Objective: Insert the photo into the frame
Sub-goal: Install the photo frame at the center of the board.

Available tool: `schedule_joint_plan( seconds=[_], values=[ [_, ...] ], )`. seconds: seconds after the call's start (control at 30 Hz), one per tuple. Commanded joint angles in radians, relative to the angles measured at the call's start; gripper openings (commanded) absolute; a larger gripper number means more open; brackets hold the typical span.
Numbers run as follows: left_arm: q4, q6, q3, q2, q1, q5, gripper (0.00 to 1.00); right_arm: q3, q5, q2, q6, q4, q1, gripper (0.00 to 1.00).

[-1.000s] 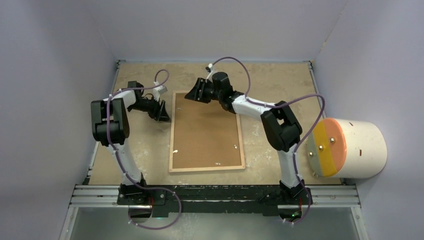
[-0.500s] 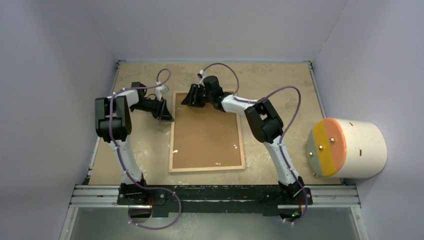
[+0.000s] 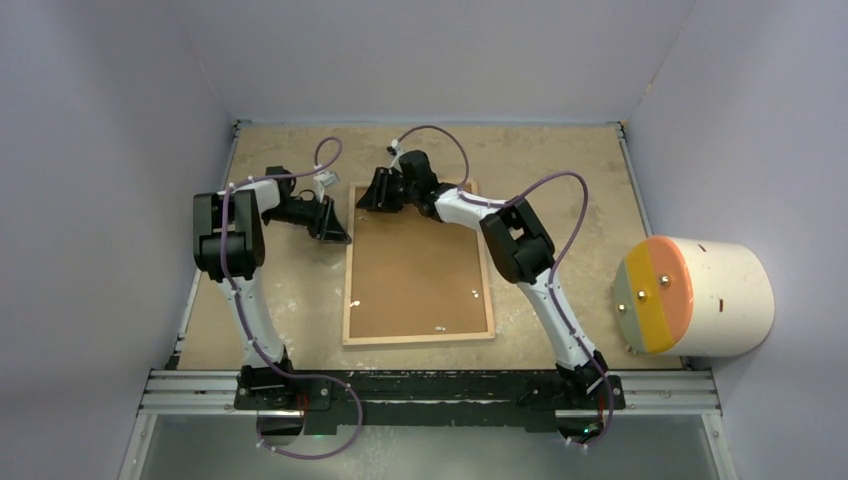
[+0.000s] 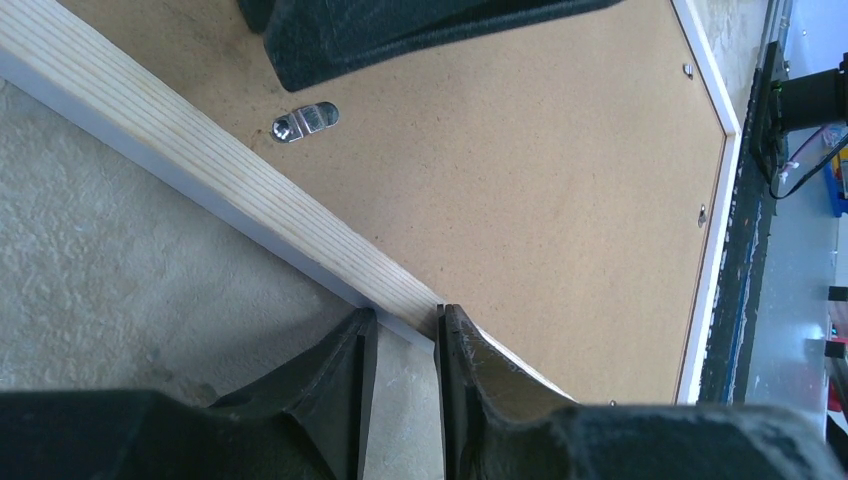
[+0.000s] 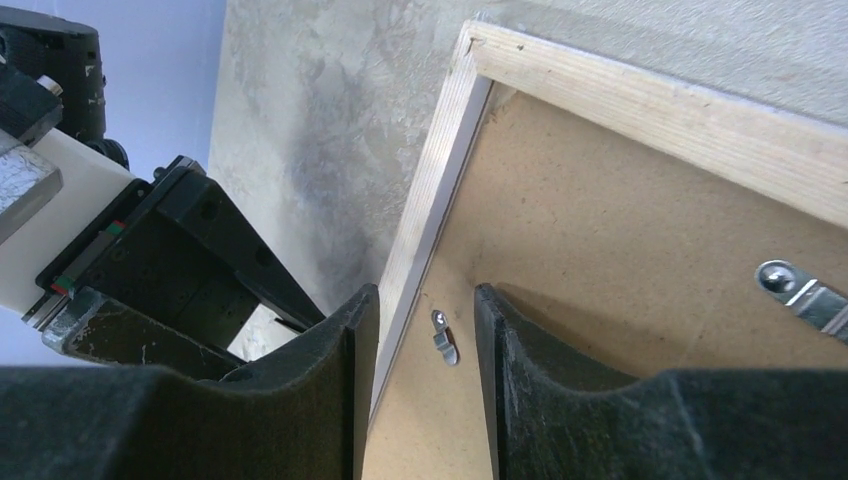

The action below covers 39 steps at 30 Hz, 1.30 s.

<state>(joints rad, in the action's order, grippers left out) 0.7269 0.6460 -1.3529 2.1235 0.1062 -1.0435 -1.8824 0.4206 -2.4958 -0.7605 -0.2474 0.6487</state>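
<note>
Setup: the frame lies flat in the middle of the table, light wood face up, long sides running away from the arm bases. A plain brown backing board fills its whole opening, so we see nothing of what is under it.

Both arms meet at the frame's far-left corner.

Left gripper: low at the outer side of the left rail, near the far end. In the left wrist view its jaws stand only a narrow slit apart. The rail's outer edge meets the fingertips and bare table shows through the slit. We see nothing clamped.

Right gripper: over the board, just inside the same corner. In its wrist view the jaws are parted by a moderate gap and hold nothing. One finger overlaps the left rail. A small metal clip lies on the board in the gap, just beside the rail.

Crowding: the rail alone separates the two grippers. The left gripper's black body fills the table just beside the rail in the right wrist view.

Surroundings:
- More small clips sit near the board's edges, one beside the far rail.
- A cream drum with an orange, yellow and grey-green face lies on its side at the table's right edge, well apart from the frame.
- Purple cables loop above both arms.
</note>
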Motion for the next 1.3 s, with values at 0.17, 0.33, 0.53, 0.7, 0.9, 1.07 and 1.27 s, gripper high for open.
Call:
schedule_joint_plan(
  seconds=[0.17,0.33,0.53,0.7,0.9,1.07,1.27],
  values=[
    [-0.053,0.047,0.029,0.051,-0.032,0.124,0.28,0.058,0.020,0.043,0.035,0.067,0.037,0.42],
    [-0.060,0.046,0.033,0.050,-0.033,0.135,0.28,0.089,0.023,0.063,0.037,0.067,0.044,0.41],
    [-0.070,0.042,0.039,0.046,-0.033,0.139,0.28,0.133,0.019,0.089,0.026,0.042,0.053,0.41],
    [-0.074,0.043,0.043,0.047,-0.033,0.143,0.27,0.115,0.019,0.066,-0.002,0.036,0.055,0.40],
    [-0.075,0.049,0.049,0.043,-0.033,0.147,0.27,0.095,0.015,0.041,-0.038,0.021,0.055,0.38],
    [-0.076,0.052,0.052,0.044,-0.032,0.149,0.27,0.067,0.015,0.012,-0.075,-0.005,0.055,0.37],
    [-0.076,0.056,0.055,0.041,-0.032,0.151,0.27,0.049,0.013,-0.012,-0.113,-0.033,0.055,0.36]
  ],
)
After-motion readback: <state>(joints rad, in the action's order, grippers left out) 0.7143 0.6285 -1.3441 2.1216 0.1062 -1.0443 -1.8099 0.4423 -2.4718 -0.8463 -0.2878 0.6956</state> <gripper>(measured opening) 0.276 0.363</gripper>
